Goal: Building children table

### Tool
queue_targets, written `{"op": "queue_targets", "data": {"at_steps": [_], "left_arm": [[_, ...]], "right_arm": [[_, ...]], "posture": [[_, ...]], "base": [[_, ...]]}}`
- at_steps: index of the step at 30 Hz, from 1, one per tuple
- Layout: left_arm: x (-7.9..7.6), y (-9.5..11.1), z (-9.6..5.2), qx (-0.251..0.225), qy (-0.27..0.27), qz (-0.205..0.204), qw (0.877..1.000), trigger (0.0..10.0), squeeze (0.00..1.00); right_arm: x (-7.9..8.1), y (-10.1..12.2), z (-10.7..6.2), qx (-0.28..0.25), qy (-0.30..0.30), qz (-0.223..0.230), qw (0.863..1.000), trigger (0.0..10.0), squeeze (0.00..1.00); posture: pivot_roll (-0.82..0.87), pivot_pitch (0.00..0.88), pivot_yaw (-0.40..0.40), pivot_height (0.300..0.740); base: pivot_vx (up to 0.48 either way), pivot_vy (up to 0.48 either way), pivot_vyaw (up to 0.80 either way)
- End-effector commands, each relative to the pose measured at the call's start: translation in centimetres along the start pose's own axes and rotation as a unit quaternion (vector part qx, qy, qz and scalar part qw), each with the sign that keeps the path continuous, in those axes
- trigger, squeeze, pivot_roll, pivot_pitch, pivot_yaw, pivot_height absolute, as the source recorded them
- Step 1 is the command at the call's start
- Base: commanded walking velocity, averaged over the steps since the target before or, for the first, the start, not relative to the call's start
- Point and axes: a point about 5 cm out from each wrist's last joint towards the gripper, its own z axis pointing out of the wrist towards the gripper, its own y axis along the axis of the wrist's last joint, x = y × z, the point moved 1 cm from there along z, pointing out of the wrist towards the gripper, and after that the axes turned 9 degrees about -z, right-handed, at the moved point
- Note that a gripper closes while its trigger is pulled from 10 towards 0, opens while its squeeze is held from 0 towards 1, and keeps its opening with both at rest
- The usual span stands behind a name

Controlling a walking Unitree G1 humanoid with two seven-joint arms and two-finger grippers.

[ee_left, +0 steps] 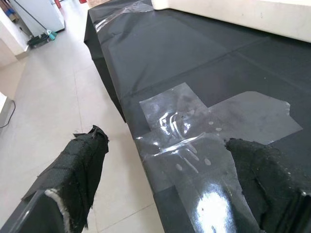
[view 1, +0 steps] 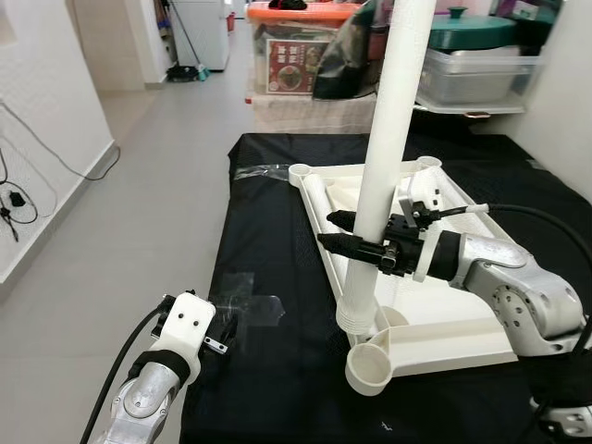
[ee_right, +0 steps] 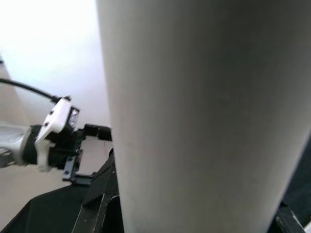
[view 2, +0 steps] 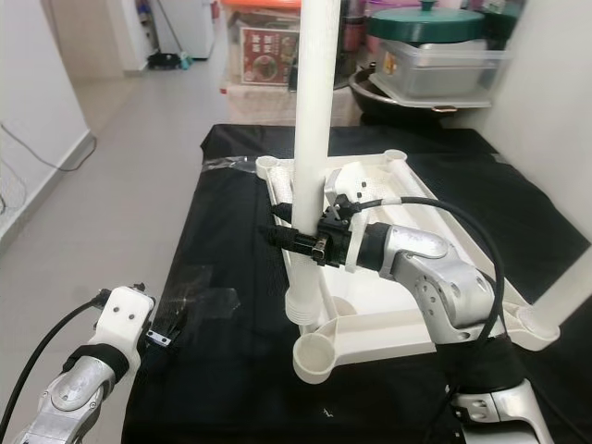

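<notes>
A white plastic children's table top (view 1: 444, 347) lies upside down on a black-covered surface (view 1: 277, 231). My right gripper (view 1: 356, 236) is shut on a long white table leg (view 1: 388, 139) and holds it nearly upright. The leg's ribbed lower end (view 1: 356, 319) sits just behind the near-left corner socket (view 1: 370, 368); I cannot tell whether it touches. Seen from the right wrist, the leg (ee_right: 204, 116) is very close. My left gripper (view 1: 217, 333) hangs open at the surface's left edge, its fingers (ee_left: 82, 160) spread over a clear tape patch (ee_left: 194, 126).
Another white leg (view 2: 564, 291) rises from the near-right corner socket. A tube (view 1: 316, 196) lies inside the table top along its left rim. An orange-lidded bin (view 1: 296, 46) and a green-lidded pot (view 1: 467, 32) stand behind. Tiled floor (view 1: 157, 185) lies to the left.
</notes>
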Motion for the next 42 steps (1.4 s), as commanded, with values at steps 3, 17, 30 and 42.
{"op": "queue_targets", "data": {"at_steps": [3, 17, 30, 42], "left_arm": [[-0.2, -0.6, -0.1, 0.007, 0.0, -0.003, 1.0, 10.0, 0.0], [0.1, -0.4, 0.0, 0.002, 0.006, -0.008, 1.0, 10.0, 0.0], [0.1, -0.5, 0.2, 0.004, 0.004, -0.001, 1.0, 10.0, 0.0], [0.0, -0.7, 0.1, 0.006, 0.005, 0.002, 1.0, 10.0, 0.0]], "right_arm": [[0.4, 0.2, 0.3, -0.007, 0.005, -0.002, 1.0, 0.0, 0.0], [0.3, 0.3, 1.2, -0.03, -0.015, 0.007, 0.999, 0.0, 0.0], [-1.5, 0.7, 1.6, -0.056, -0.101, 0.002, 0.993, 0.0, 0.0], [-2.9, 0.5, 1.5, -0.039, -0.16, -0.038, 0.986, 0.0, 0.0]], "posture": [[0.06, 0.0, -0.047, 0.74], [0.07, 0.0, -0.048, 0.74], [0.07, 0.0, -0.037, 0.74], [0.07, 0.0, -0.04, 0.74]], "base": [[0.0, 0.0, 0.0], [-0.181, 0.0, 0.0], [0.0, 0.0, 0.0], [0.0, 0.0, 0.0]]}}
